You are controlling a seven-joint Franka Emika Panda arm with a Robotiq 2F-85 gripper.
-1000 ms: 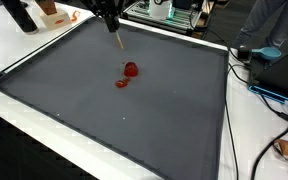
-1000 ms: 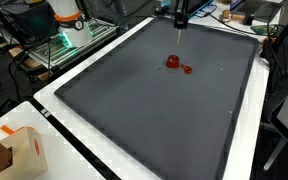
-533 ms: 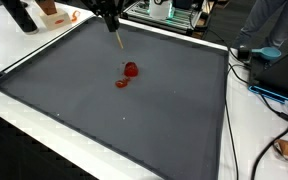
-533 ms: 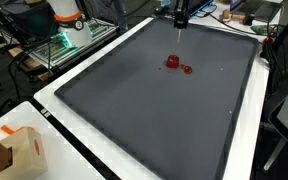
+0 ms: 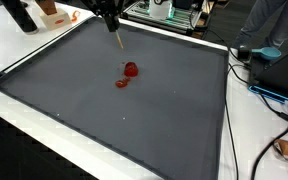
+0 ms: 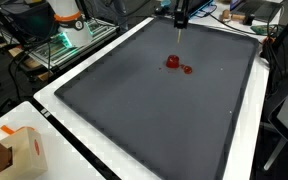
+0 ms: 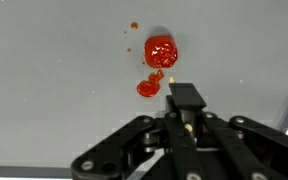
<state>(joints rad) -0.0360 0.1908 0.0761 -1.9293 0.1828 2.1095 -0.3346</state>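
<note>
My gripper (image 5: 110,20) hangs over the far edge of a dark grey mat (image 5: 104,125), shut on a thin stick (image 5: 118,40) with a pale tip that points down above the mat. In the wrist view the gripper (image 7: 186,118) is closed round the stick (image 7: 172,80), whose tip shows just beside a red smear (image 7: 149,88). A rounded red blob (image 7: 161,50) lies just beyond the smear. In both exterior views the blob (image 5: 131,69) (image 6: 171,62) and smear (image 5: 122,83) (image 6: 187,69) sit on the mat some way from the gripper (image 6: 180,16).
The mat (image 6: 154,120) covers most of a white table (image 5: 44,125). A black object (image 5: 22,15) and a cream box (image 5: 52,14) stand at one far corner. Cables (image 5: 274,95) run along one side. A brown wooden object sits at a near corner.
</note>
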